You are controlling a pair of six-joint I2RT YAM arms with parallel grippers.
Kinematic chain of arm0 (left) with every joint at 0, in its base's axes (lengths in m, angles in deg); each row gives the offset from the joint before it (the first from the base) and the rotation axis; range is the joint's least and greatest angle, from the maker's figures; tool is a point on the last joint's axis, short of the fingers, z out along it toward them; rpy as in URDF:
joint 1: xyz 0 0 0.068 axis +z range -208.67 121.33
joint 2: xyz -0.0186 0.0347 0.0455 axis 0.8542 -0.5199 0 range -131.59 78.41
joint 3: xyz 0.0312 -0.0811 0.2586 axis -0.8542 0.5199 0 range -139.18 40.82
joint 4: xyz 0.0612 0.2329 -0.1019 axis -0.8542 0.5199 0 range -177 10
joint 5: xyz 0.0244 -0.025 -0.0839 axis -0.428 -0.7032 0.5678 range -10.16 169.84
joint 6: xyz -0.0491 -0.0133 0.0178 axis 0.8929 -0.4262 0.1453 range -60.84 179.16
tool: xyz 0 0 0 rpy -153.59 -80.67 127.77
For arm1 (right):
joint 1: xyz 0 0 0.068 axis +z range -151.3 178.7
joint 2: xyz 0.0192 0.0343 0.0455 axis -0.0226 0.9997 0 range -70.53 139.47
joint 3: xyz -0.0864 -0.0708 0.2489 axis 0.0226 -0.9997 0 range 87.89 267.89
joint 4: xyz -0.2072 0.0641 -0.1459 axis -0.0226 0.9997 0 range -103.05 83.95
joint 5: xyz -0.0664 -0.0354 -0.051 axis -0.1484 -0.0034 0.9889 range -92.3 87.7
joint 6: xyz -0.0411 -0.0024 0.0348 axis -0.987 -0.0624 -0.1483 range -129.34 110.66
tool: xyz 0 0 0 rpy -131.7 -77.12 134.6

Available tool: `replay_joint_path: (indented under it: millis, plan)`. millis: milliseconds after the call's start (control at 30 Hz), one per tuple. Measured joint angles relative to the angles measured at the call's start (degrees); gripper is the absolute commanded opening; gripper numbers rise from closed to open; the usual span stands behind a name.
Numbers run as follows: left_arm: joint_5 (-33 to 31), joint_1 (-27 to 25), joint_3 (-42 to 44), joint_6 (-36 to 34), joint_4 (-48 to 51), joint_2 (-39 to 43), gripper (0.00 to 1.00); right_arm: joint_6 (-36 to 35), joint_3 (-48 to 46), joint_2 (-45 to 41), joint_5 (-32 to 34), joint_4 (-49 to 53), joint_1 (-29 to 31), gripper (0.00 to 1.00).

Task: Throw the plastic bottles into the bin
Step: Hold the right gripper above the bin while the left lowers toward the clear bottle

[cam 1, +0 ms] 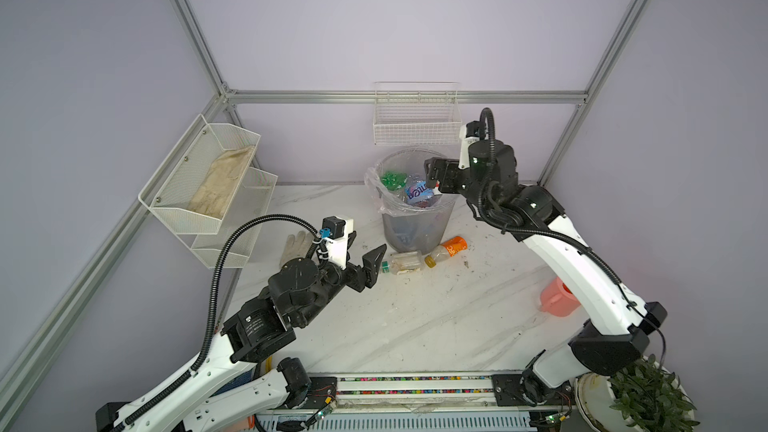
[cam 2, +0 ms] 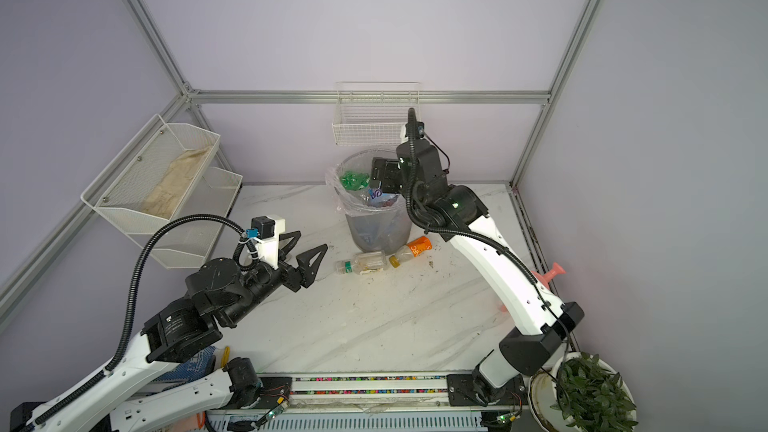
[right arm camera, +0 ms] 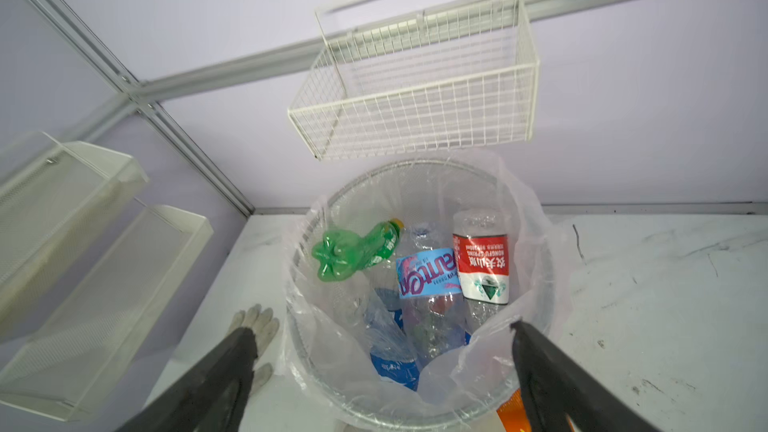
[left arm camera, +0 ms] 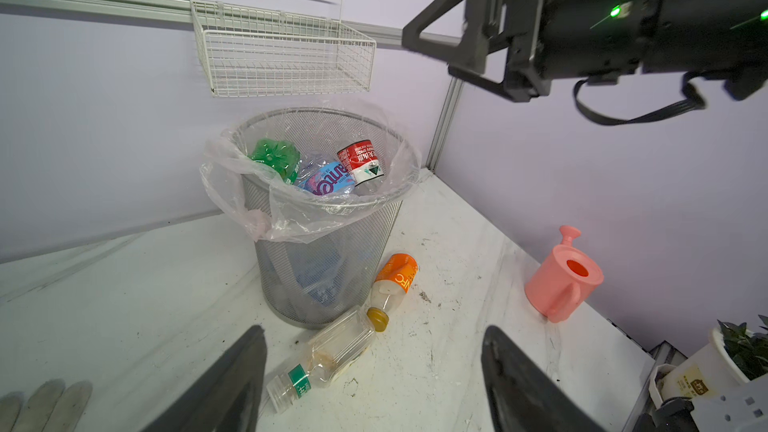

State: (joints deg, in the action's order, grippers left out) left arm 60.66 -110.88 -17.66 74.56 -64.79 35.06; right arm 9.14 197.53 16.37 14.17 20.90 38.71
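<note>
R pincer (right arm camera: 380,328) wide open, empty, above bin (left arm camera: 286,284) at far centre of surface (cam 1: 415,326). Inside bin: green bottle (right arm camera: 345,255), blue-label bottle (right arm camera: 428,272), red-label bottle (right arm camera: 480,268). L pincer (left arm camera: 374,330) mostly open, empty, just left of clear bottle (cam 1: 401,263). Orange-label bottle (cam 1: 449,249) lies beside it, both on surface at bin's near foot.

Overhead pair, close wrist views, shared bin (left arm camera: 286,280)
</note>
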Motion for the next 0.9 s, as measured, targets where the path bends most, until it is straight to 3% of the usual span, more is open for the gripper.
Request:
replay_joint_path:
  millis: [333,900]
  plan:
    - [-0.2,0.0,0.0,0.0,0.2,-0.4,0.80,-0.5,-6.8,-4.6,-1.8,-2.9,0.0,0.98]
    - [-0.6,0.0,2.5,0.1,0.3,-2.6,0.83,-1.2,-8.0,-6.8,-5.6,-2.7,0.5,0.97]
